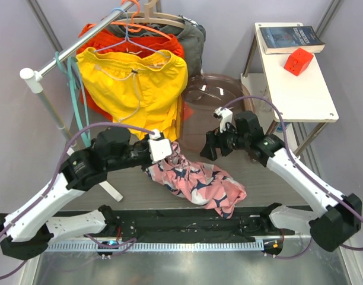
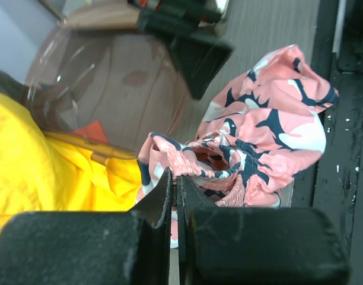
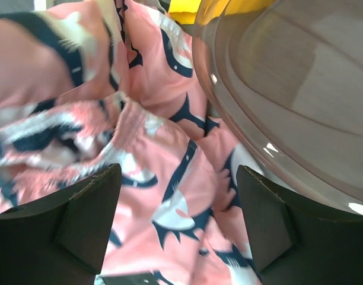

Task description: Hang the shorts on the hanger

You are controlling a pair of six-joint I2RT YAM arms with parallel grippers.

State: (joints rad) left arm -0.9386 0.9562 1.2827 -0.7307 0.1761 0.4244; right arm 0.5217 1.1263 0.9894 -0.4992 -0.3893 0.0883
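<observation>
The pink shark-print shorts (image 1: 199,183) lie crumpled on the table between the arms. My left gripper (image 1: 171,155) is shut on their gathered waistband and lifts that edge; in the left wrist view the jaws (image 2: 177,177) pinch the pink elastic, and the rest of the shorts (image 2: 270,127) trails beyond. My right gripper (image 1: 210,147) is open and empty, just over the shorts' far edge; in its wrist view the gripper (image 3: 178,208) has its fingers spread above the printed fabric (image 3: 169,154). The teal hanger (image 1: 76,104) hangs from the rack rail at the left, away from both grippers.
Yellow shorts (image 1: 134,83) on a light blue hanger (image 1: 147,27), a wooden hanger (image 1: 155,15) and other clothes hang on the white rack (image 1: 33,77). A clear plastic bowl (image 1: 214,98) stands behind the shorts. A white side table (image 1: 300,89) at right holds a book (image 1: 291,37) and a red block (image 1: 298,61).
</observation>
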